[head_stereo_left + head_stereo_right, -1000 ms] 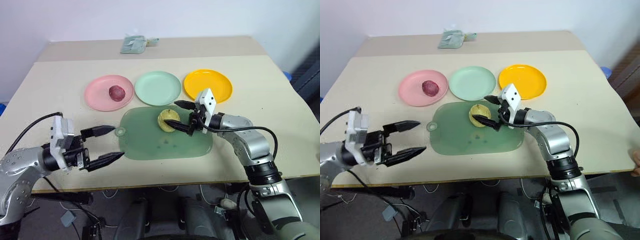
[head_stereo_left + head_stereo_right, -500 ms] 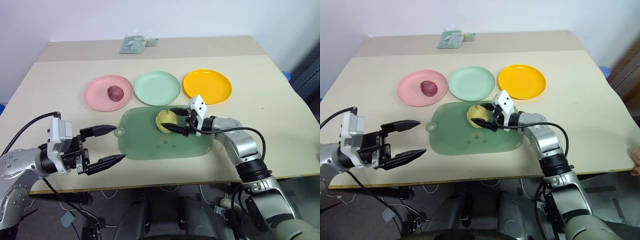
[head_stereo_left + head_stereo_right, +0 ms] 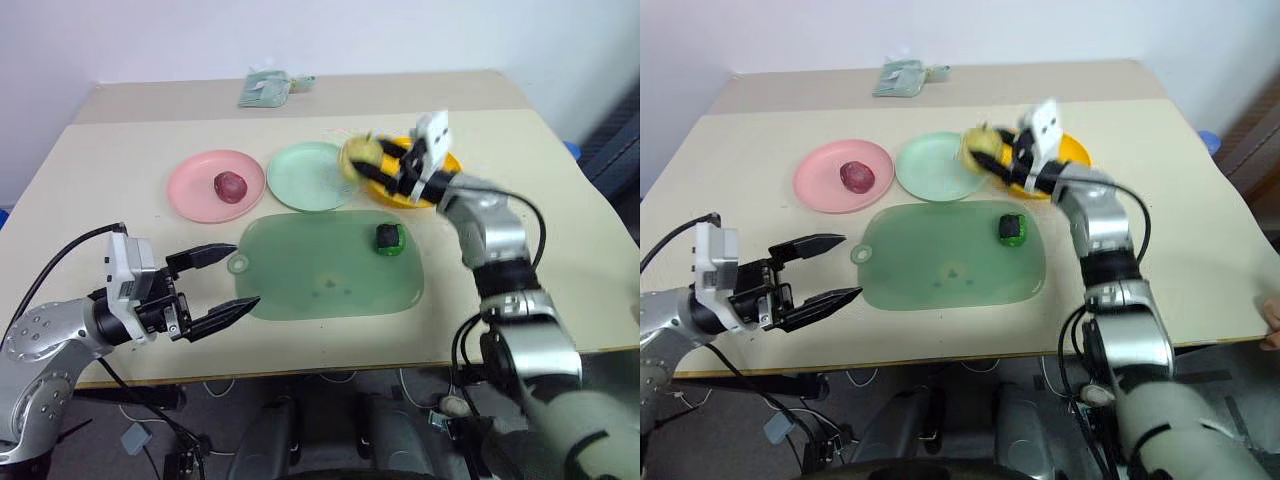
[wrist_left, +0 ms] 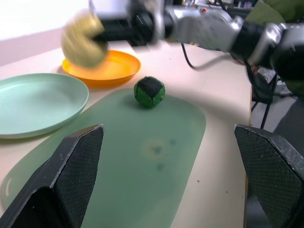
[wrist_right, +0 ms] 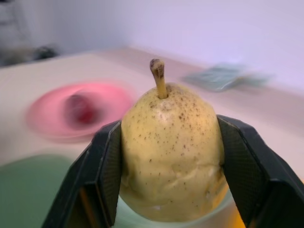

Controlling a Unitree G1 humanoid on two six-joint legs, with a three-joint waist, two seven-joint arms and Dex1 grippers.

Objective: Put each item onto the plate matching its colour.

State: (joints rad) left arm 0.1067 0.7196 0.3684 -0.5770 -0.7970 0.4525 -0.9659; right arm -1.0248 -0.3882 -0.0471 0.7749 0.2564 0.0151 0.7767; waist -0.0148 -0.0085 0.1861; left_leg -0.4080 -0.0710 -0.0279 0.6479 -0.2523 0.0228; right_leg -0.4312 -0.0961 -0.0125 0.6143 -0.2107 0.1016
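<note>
Pear (image 5: pixel 171 152): pale yellow, speckled, stem up. I am gripping it in my right claw (image 3: pixel 385 165), one finger pressing on each side, and holding it in the air between the green plate (image 3: pixel 310 176) and the orange plate (image 3: pixel 442 170), near the orange plate's edge.

Red fruit (image 3: pixel 230 184): sitting on the pink plate (image 3: pixel 196 190).

Green-black chunk (image 3: pixel 389 238): lying on the mat (image 3: pixel 320 268), toward its right end, touching neither plate nor claw.

Plates: pink, green and orange, standing in a row across the worktop (image 3: pixel 120 150) just behind the mat, pink to the left, orange to the right. The green one is holding nothing.

Left claw (image 3: pixel 222 283): I am holding it level near the front edge of the worktop, just left of the mat, fingers spread wide apart and gripping nothing.

Packet (image 3: pixel 266 88): pale green, lying at the far edge of the worktop, well apart from the plates.
</note>
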